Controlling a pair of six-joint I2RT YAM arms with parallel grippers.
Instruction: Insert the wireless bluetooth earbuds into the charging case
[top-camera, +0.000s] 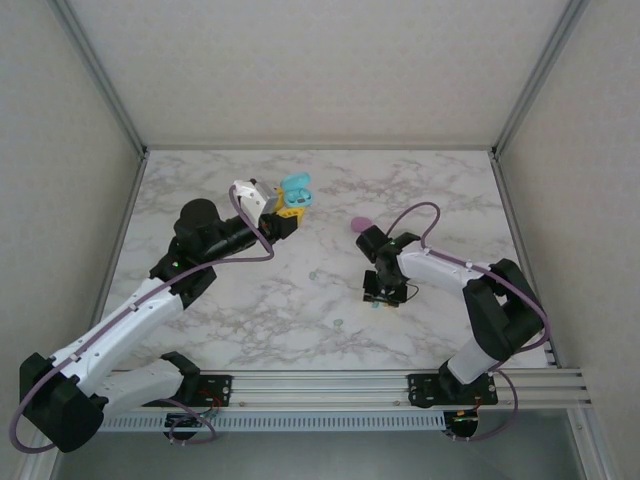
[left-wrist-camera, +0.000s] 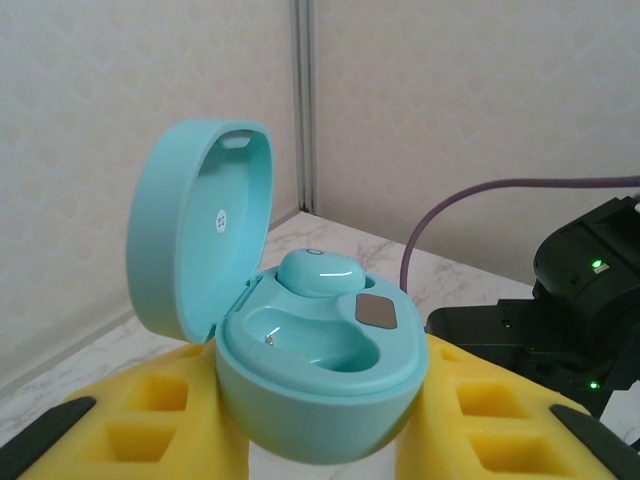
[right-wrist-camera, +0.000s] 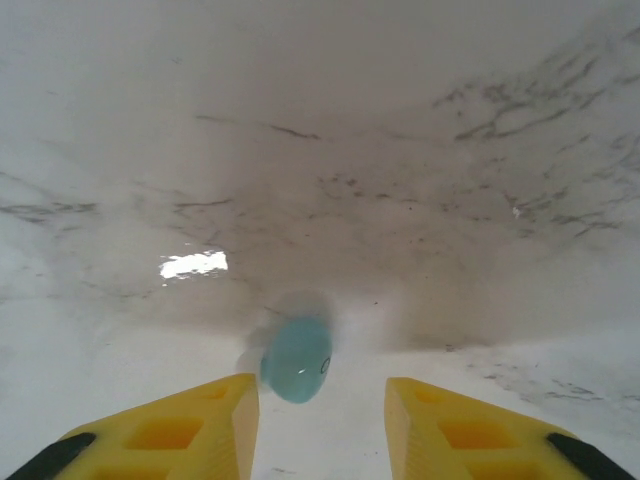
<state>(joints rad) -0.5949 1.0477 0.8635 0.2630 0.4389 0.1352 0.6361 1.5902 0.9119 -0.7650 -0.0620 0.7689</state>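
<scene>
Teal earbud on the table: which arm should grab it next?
Right. The right fingers hover open over the teal earbud; the left fingers hold the open teal charging case, one slot empty.

teal case (top-camera: 297, 190) in left gripper (top-camera: 288, 208), pink case (top-camera: 361, 225)

case (left-wrist-camera: 320, 400): between your left fingers (left-wrist-camera: 215, 430)
seated earbud (left-wrist-camera: 318, 272): in case's rear slot
loose earbud (right-wrist-camera: 297, 358): on desk (right-wrist-camera: 400, 150), between your right fingers (right-wrist-camera: 225, 410)

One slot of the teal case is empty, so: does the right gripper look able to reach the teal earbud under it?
Probably yes: the right gripper hangs over the teal earbud, jaws apart, the earbud between its fingers on bare marble table.
</scene>
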